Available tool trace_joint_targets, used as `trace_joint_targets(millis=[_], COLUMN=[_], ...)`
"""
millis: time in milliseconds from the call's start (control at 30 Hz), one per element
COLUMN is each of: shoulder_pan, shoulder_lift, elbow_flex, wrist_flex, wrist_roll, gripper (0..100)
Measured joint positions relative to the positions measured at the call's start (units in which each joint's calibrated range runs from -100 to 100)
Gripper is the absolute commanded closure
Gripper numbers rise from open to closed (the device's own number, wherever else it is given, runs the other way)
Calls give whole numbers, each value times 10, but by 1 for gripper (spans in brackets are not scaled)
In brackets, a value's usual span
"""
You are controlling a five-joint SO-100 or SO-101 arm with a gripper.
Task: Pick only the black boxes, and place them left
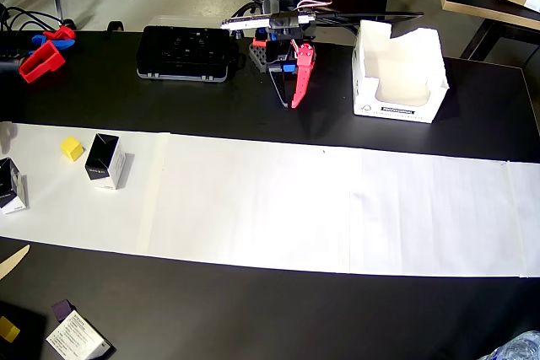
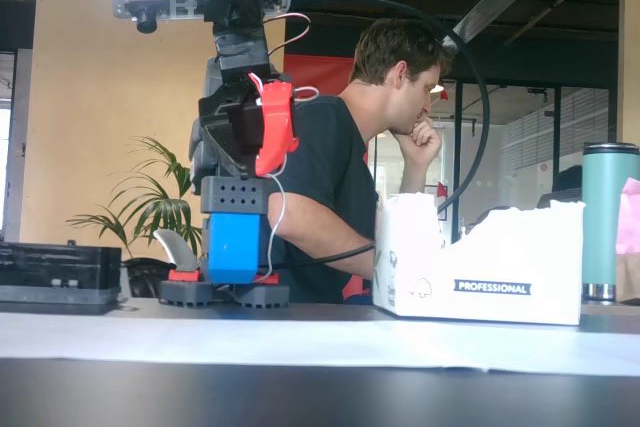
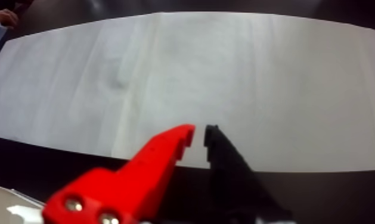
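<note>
Two black boxes stand on the left part of the white paper strip (image 1: 337, 208) in the overhead view: one black box (image 1: 105, 160) beside a yellow cube (image 1: 72, 148), the other black box (image 1: 10, 185) at the left edge of the frame. My gripper (image 1: 289, 104) is folded back near the arm's base at the rear of the table, far from both. Its red and black fingers meet at the tips with nothing between them, as the wrist view shows for the gripper (image 3: 200, 134) over the black table behind the paper. The red finger (image 2: 275, 125) also shows in the fixed view.
A torn white cardboard box (image 1: 398, 73) stands right of the arm and a flat black case (image 1: 186, 52) left of it. Red clamps (image 1: 42, 61) lie at the far left. A white printed carton (image 1: 76, 336) and another yellow cube (image 1: 8, 329) sit on the black table at bottom left.
</note>
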Motion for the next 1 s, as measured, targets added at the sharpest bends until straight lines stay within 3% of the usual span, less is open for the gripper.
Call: trace_joint_targets(millis=[100, 233, 333, 1000], shoulder_pan=[16, 91, 108, 112], shoulder_lift=[-13, -10, -12, -16], elbow_flex=[21, 156, 170, 173], wrist_flex=[14, 135, 159, 162], wrist_roll=[11, 89, 107, 112], gripper=[100, 100, 100, 100])
